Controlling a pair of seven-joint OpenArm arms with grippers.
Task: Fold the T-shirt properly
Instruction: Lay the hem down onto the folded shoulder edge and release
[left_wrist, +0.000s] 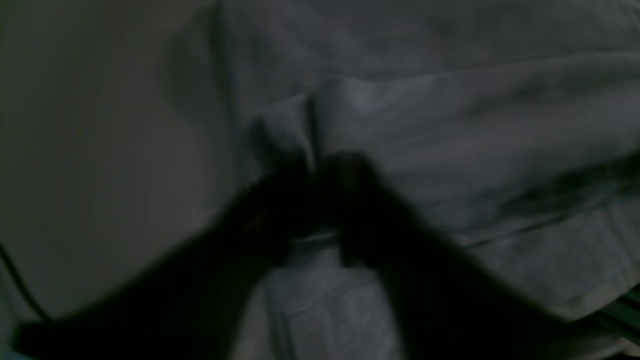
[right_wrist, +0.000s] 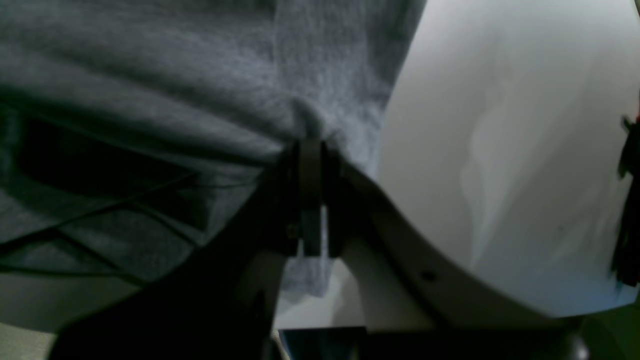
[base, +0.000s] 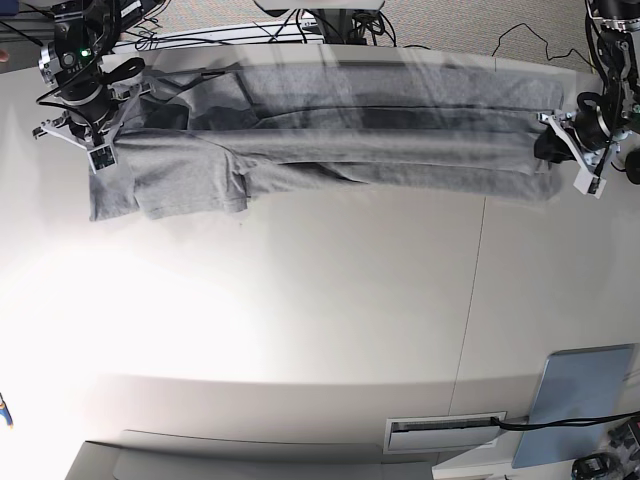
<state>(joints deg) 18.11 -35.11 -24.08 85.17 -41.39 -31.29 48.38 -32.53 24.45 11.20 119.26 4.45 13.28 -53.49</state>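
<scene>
A white table (base: 300, 330) filled the scene. The grey T-shirt (base: 340, 150) lay stretched lengthwise along its far edge, folded into a long band. The right gripper (right_wrist: 311, 150) was clamped on the cloth at one end. The left gripper (left_wrist: 317, 172) sat at the other end, against a bunched fold; blur hid its grip. A blue-grey panel (base: 575, 400) lay well apart.

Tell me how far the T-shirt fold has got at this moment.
Done: the T-shirt lies doubled lengthwise into a long band across the table. In hand: the right gripper is shut on one end; the left gripper sits at the other end, its grip unclear in the blur. Left: a sleeve sticks out, and the band needs crosswise folds.
</scene>
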